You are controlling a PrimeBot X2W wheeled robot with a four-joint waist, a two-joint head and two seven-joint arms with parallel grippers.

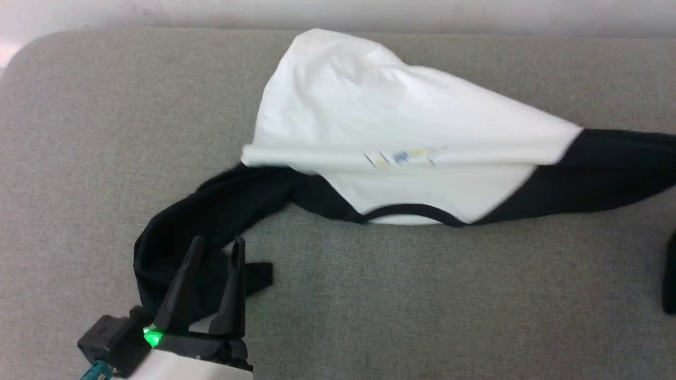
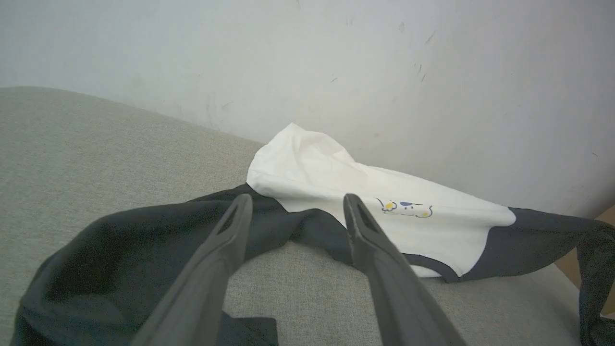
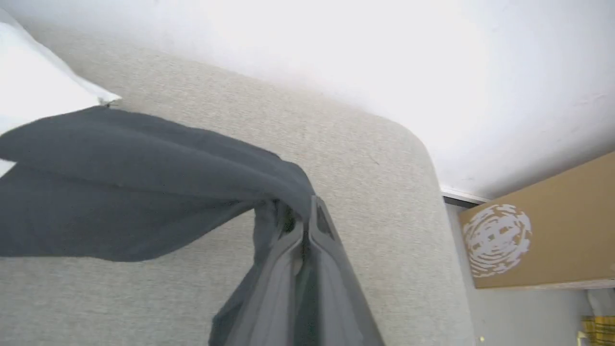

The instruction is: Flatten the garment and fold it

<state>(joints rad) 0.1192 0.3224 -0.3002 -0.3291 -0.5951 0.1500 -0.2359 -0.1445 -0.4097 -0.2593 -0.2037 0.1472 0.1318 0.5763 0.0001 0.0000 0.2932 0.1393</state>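
Shirt [image 1: 412,116] lay bunched, body doubled over; flattening unfinished, folding not begun. Right gripper [image 3: 303,226] clamped black sleeve [image 3: 144,192]; left gripper [image 1: 217,241] wide over other sleeve [image 1: 158,237].

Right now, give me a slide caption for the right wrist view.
Grasp made: right end effector shut on the shirt by a black sleeve, above the grey cushion.
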